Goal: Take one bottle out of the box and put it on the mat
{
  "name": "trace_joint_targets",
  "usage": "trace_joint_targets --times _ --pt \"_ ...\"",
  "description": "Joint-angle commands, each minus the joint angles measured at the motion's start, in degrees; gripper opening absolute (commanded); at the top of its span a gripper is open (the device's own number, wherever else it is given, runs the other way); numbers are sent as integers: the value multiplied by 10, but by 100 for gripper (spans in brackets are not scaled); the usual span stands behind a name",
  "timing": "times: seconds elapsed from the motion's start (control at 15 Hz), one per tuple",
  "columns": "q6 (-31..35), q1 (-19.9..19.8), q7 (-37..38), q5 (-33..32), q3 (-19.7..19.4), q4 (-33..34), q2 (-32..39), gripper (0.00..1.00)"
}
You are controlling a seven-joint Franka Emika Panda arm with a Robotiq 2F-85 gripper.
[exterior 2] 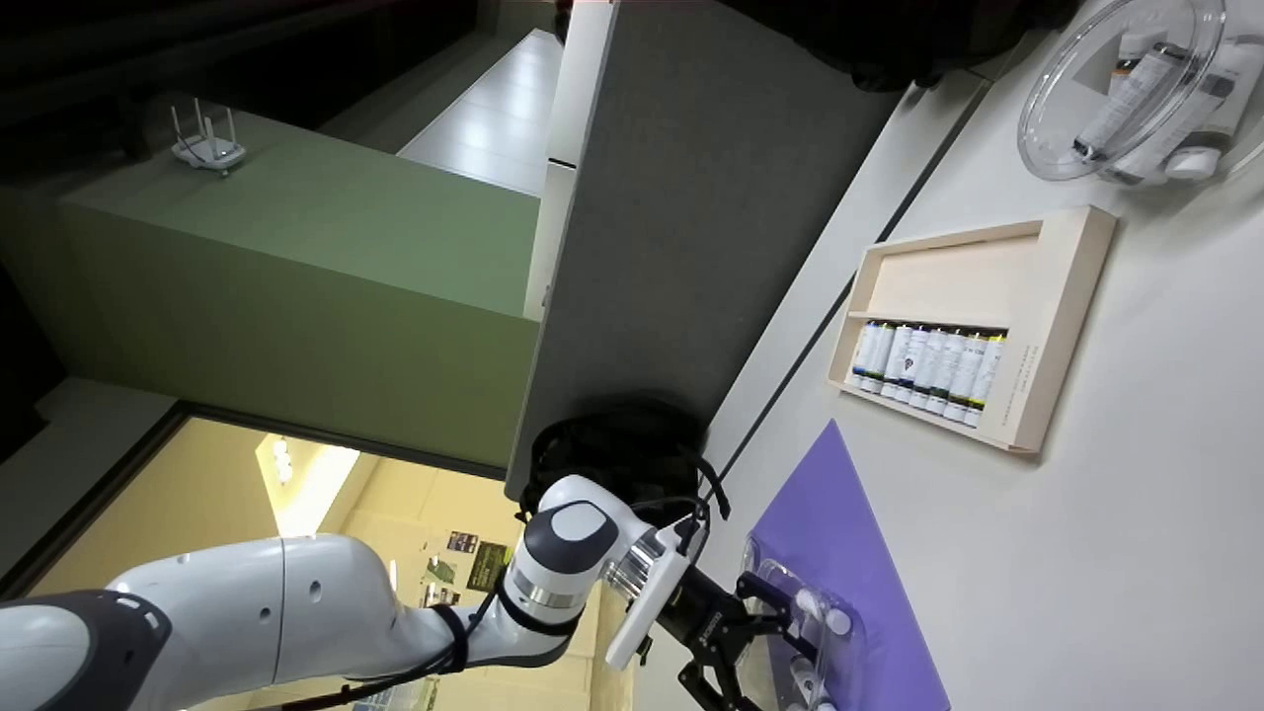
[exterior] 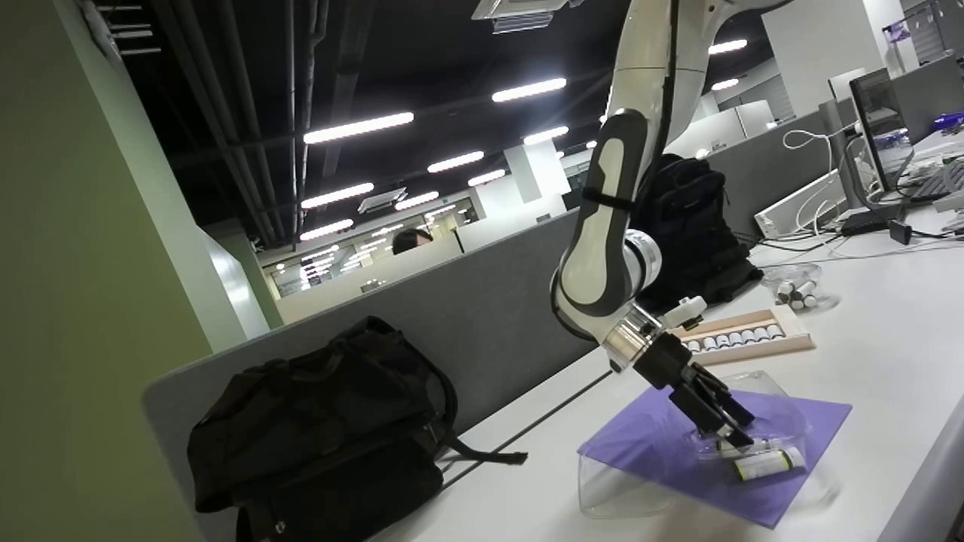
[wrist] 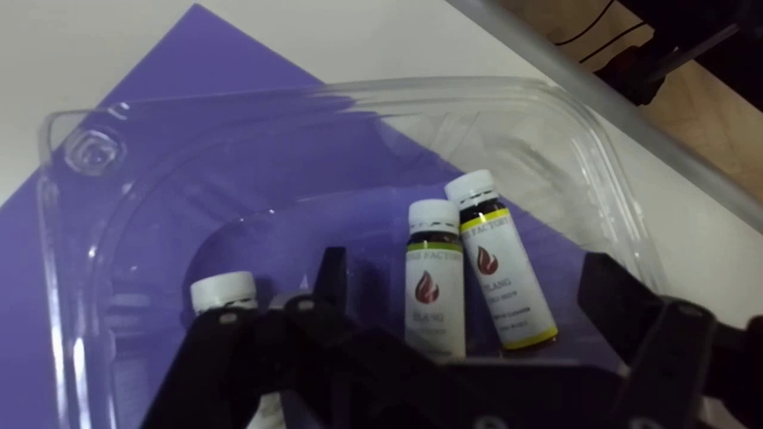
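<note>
The hand [wrist: 464, 275] is spread wide above a clear plastic container [wrist: 429, 88] that lies partly over the mat [exterior 2: 839, 513]; its fingers are well apart and grip nothing. Between them, in the wrist view, lie a green-banded bottle [wrist: 434, 292] and a yellow-banded bottle [wrist: 506, 277], close together at the caps. I judge this to be a grasp or a release at the container; the frames do not settle which. A grasp would call for shifting until one bottle alone sits between the fingers, then closing and lifting; a release, for rising straight up.

The wooden box [exterior 2: 1037, 365], centre right in an exterior view, holds a row of white-labelled bottles [exterior 2: 928, 365] in its lower compartment, well apart from the hand.

The container's walls likely hinder any sideways move onto the mat, and a third bottle [wrist: 223, 291], lower left in the wrist view, could be knocked. In an exterior view a clear tub [exterior 2: 1055, 128] of vials [exterior 2: 1134, 101] stands on the bench [exterior 2: 1165, 533], upper right; a black backpack [exterior: 324, 429] fills the lower left in an exterior view.
</note>
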Motion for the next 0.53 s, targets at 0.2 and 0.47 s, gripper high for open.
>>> trace_joint_targets --times 0.2,0.47 --pt "-14 4 36 -3 -11 17 23 53" --pt "-23 5 41 -4 -11 23 18 26"
